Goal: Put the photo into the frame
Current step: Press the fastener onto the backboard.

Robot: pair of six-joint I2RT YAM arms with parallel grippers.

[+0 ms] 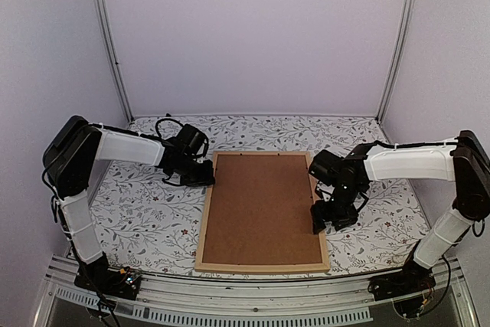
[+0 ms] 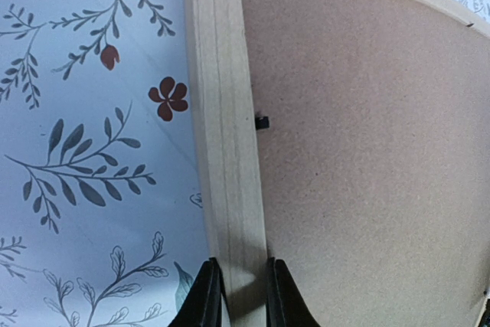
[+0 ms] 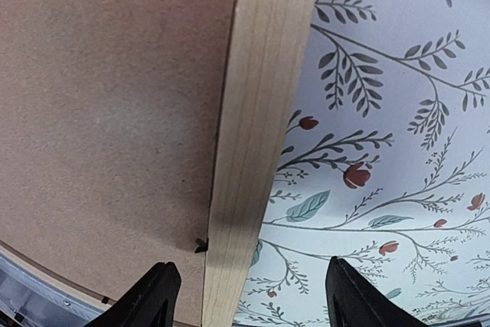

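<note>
The left tool (image 2: 237, 296) is pinched on the frame (image 2: 226, 151), one finger on each side of its left bar, towards the far corner. The right tool (image 3: 256, 292) stands spread wide astride the right bar, and neither finger touches the wood. The frame lies flat, back up, mid-bench (image 1: 145, 212), with the brown board (image 1: 264, 208) seated inside it and small black clips (image 2: 262, 122) along the inner edge. The photo shows in no view; whether it lies under the board I cannot tell.

By its look the frame is light and stiff but thin-barred, so a hold on one bar alone would likely twist it; opposite bars at mid-length look safer. The smooth wood may slip. A print would be limp and easily creased, so it is best taken by an edge. There is open bench to the left and right of the frame, but its near end sits close to the bench edge
</note>
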